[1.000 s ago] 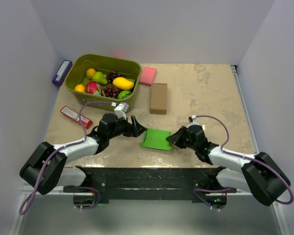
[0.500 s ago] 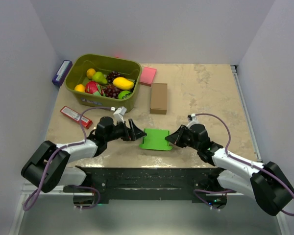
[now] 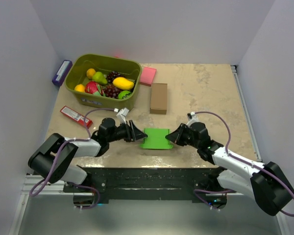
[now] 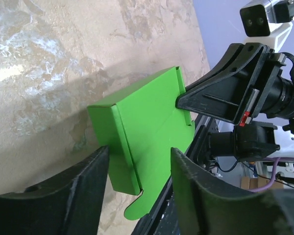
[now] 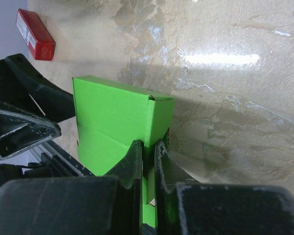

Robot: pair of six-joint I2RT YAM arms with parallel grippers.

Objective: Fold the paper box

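Note:
The paper box (image 3: 156, 138) is a bright green, partly folded block held just above the table between the two arms. In the left wrist view the paper box (image 4: 147, 127) shows a folded side wall and a rounded tab at its near end. My left gripper (image 3: 140, 134) is open, its jaws standing on either side of the box's left end (image 4: 139, 152). My right gripper (image 3: 170, 137) is shut on a green wall at the right end of the paper box (image 5: 112, 117), the card pinched between its fingers (image 5: 148, 145).
An olive basket (image 3: 110, 58) of toy fruit stands at the back left. A brown cardboard box (image 3: 159, 98) and a pink pad (image 3: 147, 76) lie behind the work spot. A red packet (image 3: 75, 116) lies left. The black rail (image 3: 142, 176) runs along the near edge.
My left gripper has moved right up to the box's left end and its jaws have narrowed around it. My right gripper has kept its hold.

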